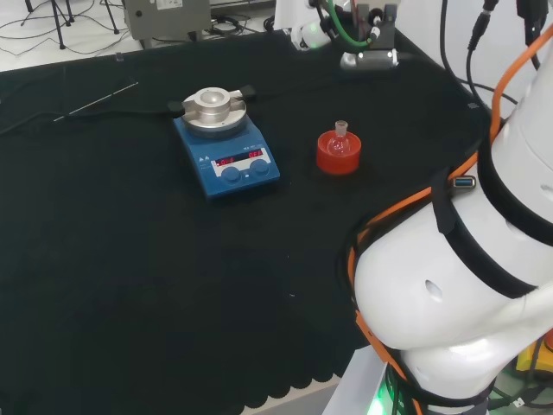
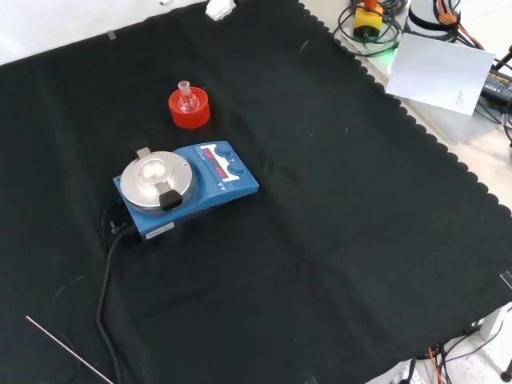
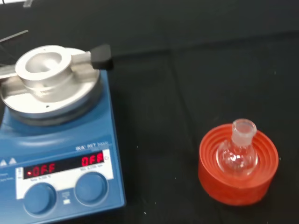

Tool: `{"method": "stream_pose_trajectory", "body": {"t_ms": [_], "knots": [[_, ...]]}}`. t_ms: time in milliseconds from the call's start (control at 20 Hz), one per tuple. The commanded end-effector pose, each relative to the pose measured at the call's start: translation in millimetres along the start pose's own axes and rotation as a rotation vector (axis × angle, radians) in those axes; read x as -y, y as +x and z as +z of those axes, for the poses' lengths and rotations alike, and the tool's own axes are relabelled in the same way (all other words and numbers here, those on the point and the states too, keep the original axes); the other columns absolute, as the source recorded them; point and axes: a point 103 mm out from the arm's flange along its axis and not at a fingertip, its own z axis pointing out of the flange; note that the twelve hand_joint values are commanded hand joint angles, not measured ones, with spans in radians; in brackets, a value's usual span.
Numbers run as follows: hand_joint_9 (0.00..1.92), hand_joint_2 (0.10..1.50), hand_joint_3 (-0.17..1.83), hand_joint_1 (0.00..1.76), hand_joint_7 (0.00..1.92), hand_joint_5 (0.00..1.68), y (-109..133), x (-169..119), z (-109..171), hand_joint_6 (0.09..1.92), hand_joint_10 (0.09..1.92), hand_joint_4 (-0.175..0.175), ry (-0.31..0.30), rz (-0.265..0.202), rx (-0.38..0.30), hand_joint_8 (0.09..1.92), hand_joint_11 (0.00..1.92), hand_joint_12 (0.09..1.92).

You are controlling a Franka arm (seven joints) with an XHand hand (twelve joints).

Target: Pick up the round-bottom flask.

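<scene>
Fingers: you cannot tell from these pictures whether they are open or closed, so settle that before you start the approach. In the head view the round-bottom flask (image 1: 340,138) sits neck up in a red ribbed stand (image 1: 337,161), to the right of the blue stirrer plate (image 1: 226,157) and apart from it, with bare black surface (image 1: 130,277) all around. The arm's white links crowd that view's right side, so come at the flask from above and not across the plate. In the front view the flask (image 2: 186,97) and its stand (image 2: 190,113) lie beyond the stirrer plate (image 2: 188,188), near it but not touching. The plate's cable (image 2: 104,288) and a thin rod (image 2: 68,350) lie well away and should not bother you. A small white shape (image 2: 220,8) is cut off at that view's upper edge, and you cannot tell what it is. In the wrist view the flask (image 3: 237,155) stands close, its bulb nested in the stand (image 3: 238,189) and its short neck free above the rings. Your best hold is probably on that neck or just under it, lifting straight up so that the stand stays behind. The clear glass makes the bulb's outline hard to read against the red, and whether it holds any liquid is not plain. The stirrer plate (image 3: 60,154) is partly cut off there.
</scene>
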Motion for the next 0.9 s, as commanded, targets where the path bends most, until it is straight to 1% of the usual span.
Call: {"method": "stream_pose_trajectory", "body": {"t_ms": [50, 200, 300, 500, 650, 900], "knots": [[0.26, 0.93, 0.45, 0.54, 0.18, 0.29, -14.5, -9.3, 26.6, 0.09, 0.6, 0.017, 0.003, 0.031, -0.065, 0.46, 0.0, 1.16], [0.28, 0.86, 0.52, 0.6, 0.18, 0.31, -19.1, -12.8, 39.7, 0.09, 0.6, 0.011, 0.005, 0.04, -0.1, 0.47, 0.0, 1.17], [0.29, 0.82, 0.56, 0.63, 0.19, 0.33, -21.7, -15.5, 48.6, 0.09, 0.6, 0.009, 0.009, 0.046, -0.107, 0.48, 0.0, 1.17], [0.3, 0.78, 0.59, 0.67, 0.2, 0.37, -32.7, -21.6, 69.2, 0.09, 0.6, 0.01, 0.031, 0.073, -0.156, 0.49, 0.0, 1.18], [0.31, 0.75, 0.61, 0.69, 0.2, 0.38, -41.3, -25.3, 83.3, 0.09, 0.6, 0.012, 0.041, 0.087, -0.16, 0.5, 0.0, 1.18], [0.31, 0.71, 0.61, 0.74, 0.21, 0.43, -56.0, -33.4, 104.1, 0.09, 0.6, 0.025, 0.034, 0.104, -0.156, 0.5, 0.0, 1.18]]}}
